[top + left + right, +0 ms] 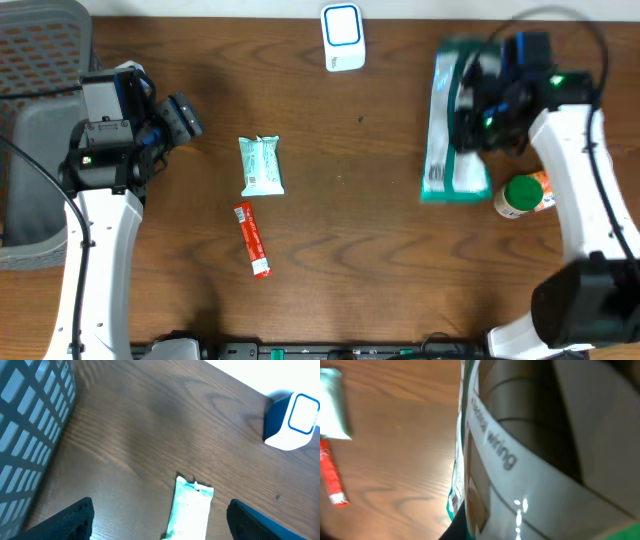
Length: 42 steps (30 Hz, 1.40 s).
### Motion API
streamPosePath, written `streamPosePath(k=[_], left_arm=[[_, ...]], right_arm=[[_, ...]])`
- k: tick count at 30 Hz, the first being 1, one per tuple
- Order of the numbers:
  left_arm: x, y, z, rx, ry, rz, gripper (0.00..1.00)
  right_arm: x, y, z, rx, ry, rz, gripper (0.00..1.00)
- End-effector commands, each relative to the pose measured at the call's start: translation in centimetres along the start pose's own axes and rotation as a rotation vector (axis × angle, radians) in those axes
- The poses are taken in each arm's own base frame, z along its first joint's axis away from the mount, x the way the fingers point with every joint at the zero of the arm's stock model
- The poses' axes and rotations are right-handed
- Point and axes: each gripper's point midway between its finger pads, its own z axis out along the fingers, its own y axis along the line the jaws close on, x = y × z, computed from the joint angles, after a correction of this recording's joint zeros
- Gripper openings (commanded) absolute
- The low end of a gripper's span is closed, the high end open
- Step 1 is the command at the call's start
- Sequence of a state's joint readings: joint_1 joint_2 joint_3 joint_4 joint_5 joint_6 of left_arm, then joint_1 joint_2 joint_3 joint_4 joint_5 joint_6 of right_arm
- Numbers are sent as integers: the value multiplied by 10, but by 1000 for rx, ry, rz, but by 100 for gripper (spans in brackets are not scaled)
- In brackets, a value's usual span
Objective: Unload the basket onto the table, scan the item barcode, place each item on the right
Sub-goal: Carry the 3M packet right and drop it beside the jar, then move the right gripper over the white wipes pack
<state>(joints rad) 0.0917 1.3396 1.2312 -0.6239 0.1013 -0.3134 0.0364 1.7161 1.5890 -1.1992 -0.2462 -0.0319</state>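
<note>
R arm: right gripper point(478, 100) clamped tight on large white-and-green soft plastic pack point(440, 150), pack blurred, near far-right part of dark wooden tabletop point(350, 230). White-and-blue box-shaped barcode scanner point(342, 38) at far edge, centre, apart from pack.

L arm: left gripper point(186, 118) jaws wide, holding nothing, near left edge by grey mesh basket point(40, 60).

Mid-tabletop: small mint-green foil packet point(262, 166), thin red stick-shaped sachet point(252, 239). Green-capped plastic bottle point(522, 195) just beside pack's near-right corner.
</note>
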Motion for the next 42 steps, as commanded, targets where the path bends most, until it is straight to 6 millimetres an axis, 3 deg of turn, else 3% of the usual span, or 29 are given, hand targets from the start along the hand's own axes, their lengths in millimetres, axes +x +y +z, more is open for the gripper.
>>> streamPosePath(k=[1, 4, 5, 10, 11, 12, 15, 18, 20, 22, 25, 26, 27, 28, 30, 34, 37, 42], left_arm=[[-4, 2, 0, -9, -9, 6, 84], [-4, 2, 0, -9, -9, 6, 84], [-4, 2, 0, -9, -9, 6, 84], [-4, 2, 0, -9, -9, 6, 84], [-4, 2, 0, -9, -9, 6, 84], [-4, 2, 0, -9, -9, 6, 84], [-4, 2, 0, -9, -9, 6, 84], [-4, 2, 0, -9, -9, 6, 84], [-4, 2, 0, -9, -9, 6, 84], [-4, 2, 0, -9, -9, 6, 84], [-4, 2, 0, -9, -9, 6, 84], [-4, 2, 0, -9, -9, 6, 84], [-4, 2, 0, -9, -9, 6, 84], [-4, 2, 0, -9, -9, 6, 84], [-4, 2, 0, -9, -9, 6, 84], [-4, 2, 0, -9, -9, 6, 84], [-4, 2, 0, -9, -9, 6, 84], [-4, 1, 0, -8, -10, 2, 84]], right_arm=[[30, -37, 50, 67, 63, 87, 1], [34, -60, 62, 153, 50, 97, 1], [34, -73, 64, 211, 39, 99, 5], [43, -79, 68, 243, 63, 101, 57], [46, -79, 69, 242, 74, 96, 84], [49, -80, 71, 245, 84, 96, 99], [51, -85, 69, 279, 92, 88, 99], [48, -102, 53, 396, 94, 83, 99], [42, -99, 42, 392, 91, 86, 99], [33, -81, 37, 302, 71, 92, 95], [16, -30, 34, 29, 22, 82, 80], [10, 3, 35, -149, 1, 69, 63], [8, 17, 35, -220, -5, 59, 49], [8, 42, 40, -317, -12, 23, 41], [9, 63, 51, -344, -18, -40, 43], [14, 107, 71, -381, -37, -135, 56], [20, 145, 90, -407, -61, -168, 56], [28, 175, 113, -352, -111, -195, 58]])
